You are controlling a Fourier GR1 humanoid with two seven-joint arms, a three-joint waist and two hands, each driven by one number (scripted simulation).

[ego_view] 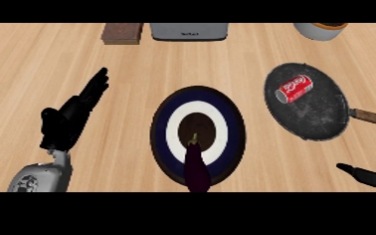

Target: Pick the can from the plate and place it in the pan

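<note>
One can point(294, 88) is all our task concerns, and we find it already lying on its side inside the pan point(323, 124), toward the pan's far left part, red label up. We take the pan as our landmark. To its left sits the plate point(165, 129), dark-rimmed with a white ring and a brown centre, and it carries no can now; only an eggplant point(195, 169) lies across its near half, stem toward the centre. So we judge the placing step finished, and what is in hand is the clearing away of our arms. Our right hand point(357, 173) shows only as a dark tip at the view's edge, near of the pan and apart from it, well clear of the can; we cannot tell how its fingers are set. Our left hand point(70, 117) is far to the left of the pan, beyond the plate, fingers straight and together, pointing away from us, holding nothing and resting. Any next move calls for little, in our judgement: keep the right hand away from the pan's rim and handle point(363, 114) so the can is not nudged into rolling. Beyond the pan, at the counter's far edge, stand a cup point(321, 30), a toaster point(189, 31) and a brown block point(122, 33).
</note>
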